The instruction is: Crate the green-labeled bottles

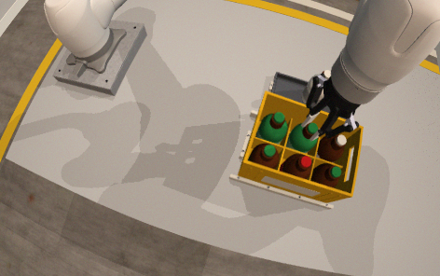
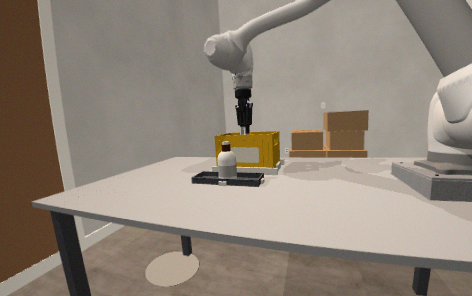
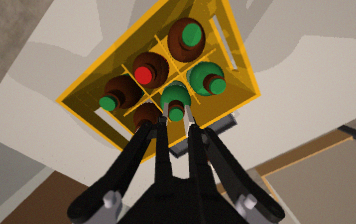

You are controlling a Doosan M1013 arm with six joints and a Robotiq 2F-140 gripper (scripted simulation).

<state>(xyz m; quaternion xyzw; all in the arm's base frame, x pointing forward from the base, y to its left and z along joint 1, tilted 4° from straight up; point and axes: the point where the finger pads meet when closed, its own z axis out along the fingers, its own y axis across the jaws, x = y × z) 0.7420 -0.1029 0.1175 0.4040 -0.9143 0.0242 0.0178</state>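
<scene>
The yellow crate (image 1: 295, 151) stands on the table with all six cells filled. My gripper (image 1: 313, 129) is open at the neck of a green-labeled bottle (image 1: 304, 136) that stands upright in the middle cell of the crate's far row. It also shows in the wrist view (image 3: 175, 102), between my fingertips. A second green-labeled bottle (image 1: 273, 128) stands in the cell to its left. The other cells hold brown bottles: two with green caps (image 1: 266, 155) (image 1: 328, 173), one with a red cap (image 1: 299, 165), one with a white cap (image 1: 335, 145). The dark tray (image 2: 228, 180) holds one white-labeled bottle (image 2: 226, 161), upright.
The arm's base plate (image 1: 100, 58) stands at the table's far left. Cardboard boxes (image 2: 331, 134) are stacked beyond the table. In the top view the tray (image 1: 290, 86) sits just behind the crate, partly hidden by my arm.
</scene>
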